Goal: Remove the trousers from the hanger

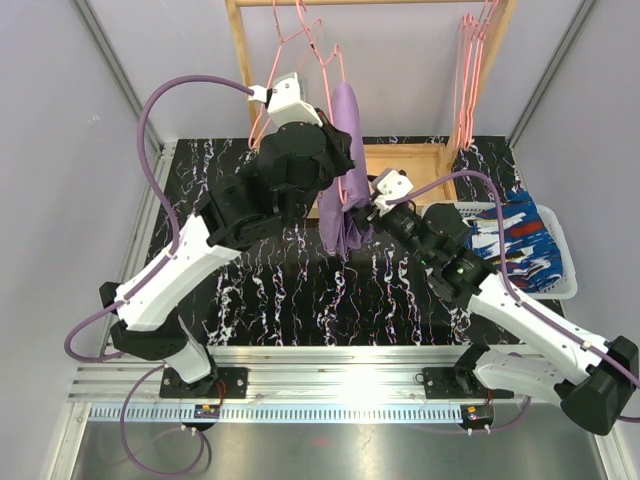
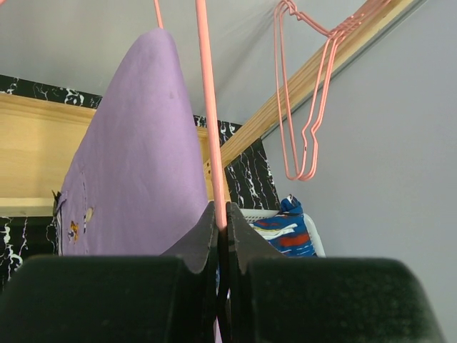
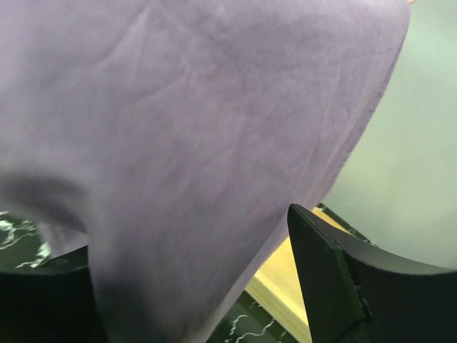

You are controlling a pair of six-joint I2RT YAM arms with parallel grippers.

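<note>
The lilac trousers (image 1: 345, 165) hang folded over a pink wire hanger (image 1: 322, 55) on the wooden rack. My left gripper (image 1: 338, 150) is raised beside them. In the left wrist view it (image 2: 221, 218) is shut on the hanger's pink wire (image 2: 207, 107), with the lilac cloth (image 2: 136, 164) just to its left. My right gripper (image 1: 358, 208) is at the trousers' lower part. In the right wrist view it (image 3: 193, 300) is open, and the lilac cloth (image 3: 178, 128) lies between the jaws and hides the left finger. The blue patterned trousers (image 1: 515, 245) lie in a white basket.
The white basket (image 1: 568, 268) stands at the table's right edge. Several empty pink hangers (image 1: 472, 60) hang on the rack's right side and also show in the left wrist view (image 2: 307, 107). The wooden rack base (image 1: 405, 160) sits behind the right gripper. Grey walls close in both sides.
</note>
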